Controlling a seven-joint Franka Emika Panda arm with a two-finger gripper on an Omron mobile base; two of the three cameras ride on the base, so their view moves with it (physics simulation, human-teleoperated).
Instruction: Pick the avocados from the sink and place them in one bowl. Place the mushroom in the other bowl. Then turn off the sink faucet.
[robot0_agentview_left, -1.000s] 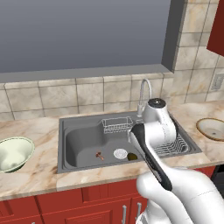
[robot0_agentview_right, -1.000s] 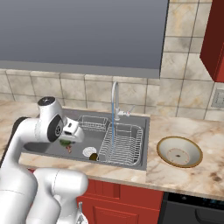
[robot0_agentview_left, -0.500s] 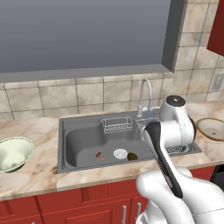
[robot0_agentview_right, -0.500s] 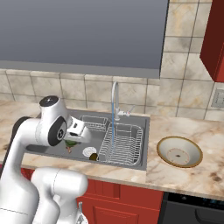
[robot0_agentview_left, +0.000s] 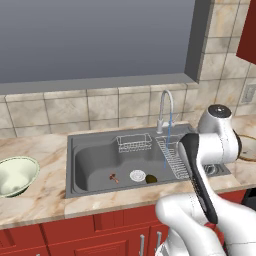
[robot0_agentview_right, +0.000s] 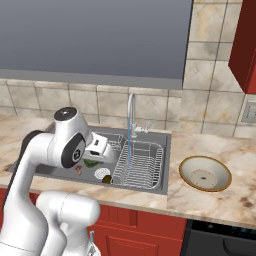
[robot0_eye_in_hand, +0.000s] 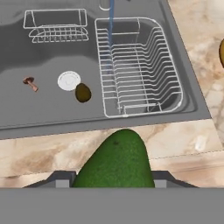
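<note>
while two-finger gripper (robot0_agentview_right: 95, 161) grips bright green roundish avocado (robot0_eye_in_hand: 114, 162) above wide grey metal sink (robot0_eye_in_hand: 48, 111), step is carry to shallow tan bowl (robot0_agentview_right: 205, 173) right of sink. dark olive-brown avocado (robot0_eye_in_hand: 82, 92) beside sink drain; next: lower, release over bowl.

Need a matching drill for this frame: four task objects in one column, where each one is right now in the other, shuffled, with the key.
Things:
1. green avocado
2. dark avocado
3. mushroom
4. tan bowl

Places:
A. sink floor, right beside the white drain
B. on the counter right of the sink
C. held between the jaws, over the sink's front edge
D. sink floor, left of the drain, apart from it

Pairs: 1-C, 2-A, 3-D, 4-B
</note>
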